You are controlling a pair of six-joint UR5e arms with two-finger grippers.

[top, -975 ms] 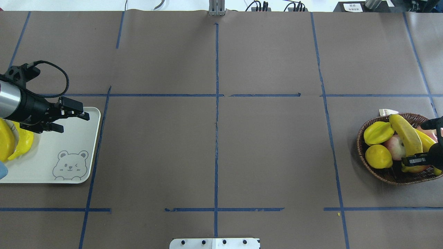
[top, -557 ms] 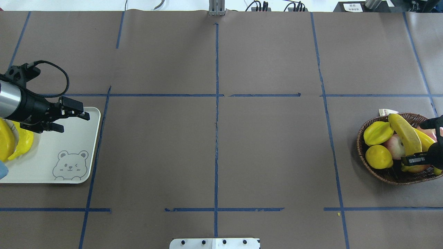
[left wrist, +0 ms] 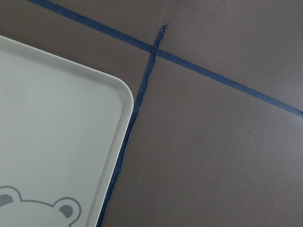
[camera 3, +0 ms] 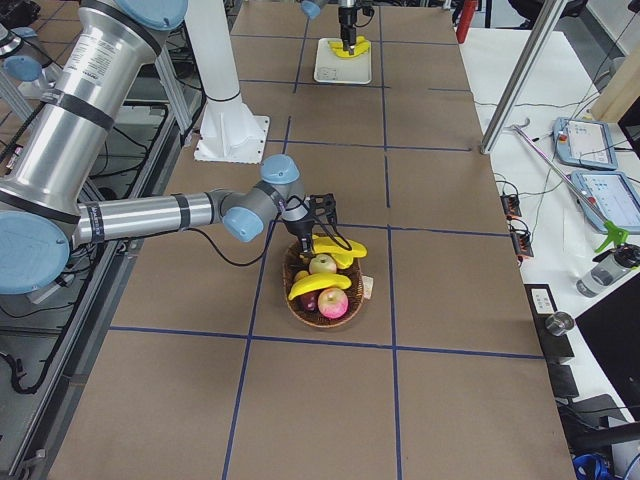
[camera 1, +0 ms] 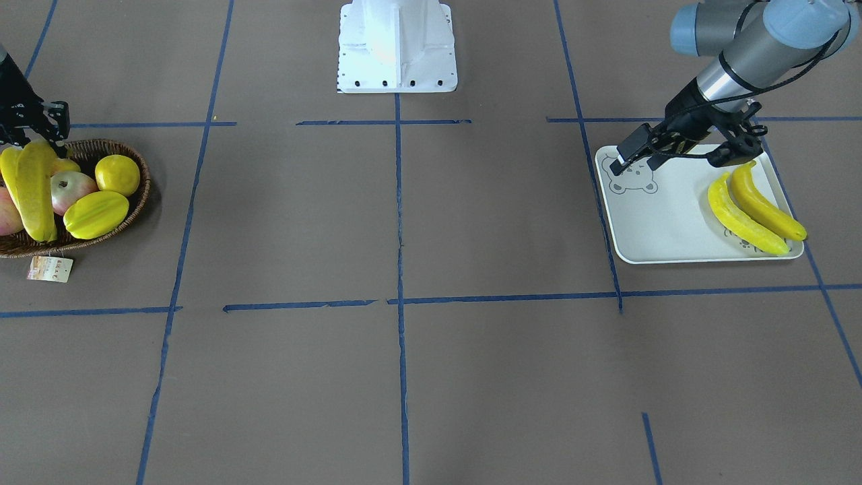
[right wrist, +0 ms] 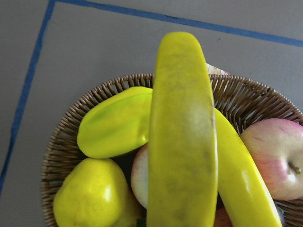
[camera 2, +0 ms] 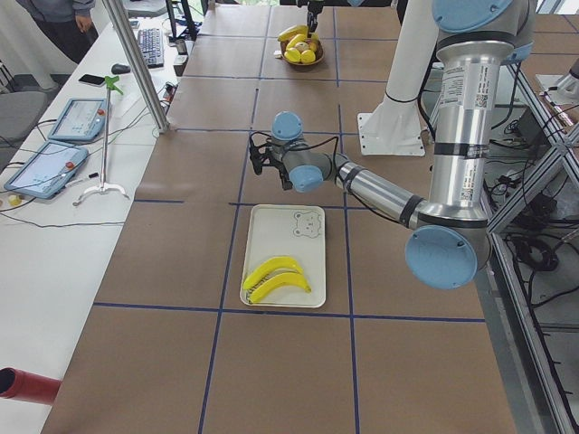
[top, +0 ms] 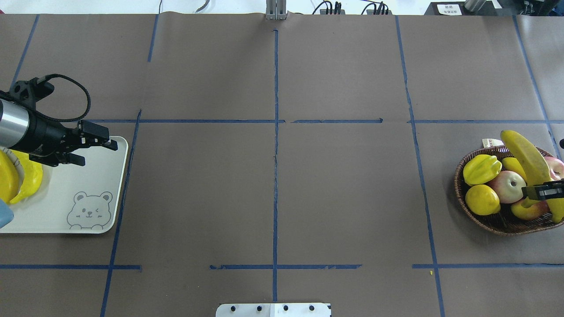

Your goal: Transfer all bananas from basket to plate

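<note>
**Front view.** Bananas [camera 1: 741, 219]: four. Two lie side by side, touching, on the plate [camera 1: 663, 215], at the end away from the bear [camera 1: 630, 176]. Two are at the basket [camera 1: 138, 199], well apart from the plate. Also in the basket: one starfruit [camera 1: 94, 214], one citrus [camera 1: 117, 174].

**Overhead view.** My left pincer [top: 94, 152]: fingers apart, holding nothing, hovering over the plate's far corner on a nearly level forearm. My right pincer [top: 544, 191]: clamped across the near end of the held banana [top: 524, 154], which slants with its far tip past the basket's rim. Apples [top: 506, 185]: two.

**Right side view.** The held banana is above the other fruit. The second banana [camera 3: 312, 284] lies in the basket beneath it. My right forearm runs low and level, pincer pointing down.

**Left wrist view.** Plate corner, bear's ears, blue tape [left wrist: 142, 90]. My fingers do not show.

**Right wrist view.** The held banana runs down the middle, with the second banana under it to the right.
</note>
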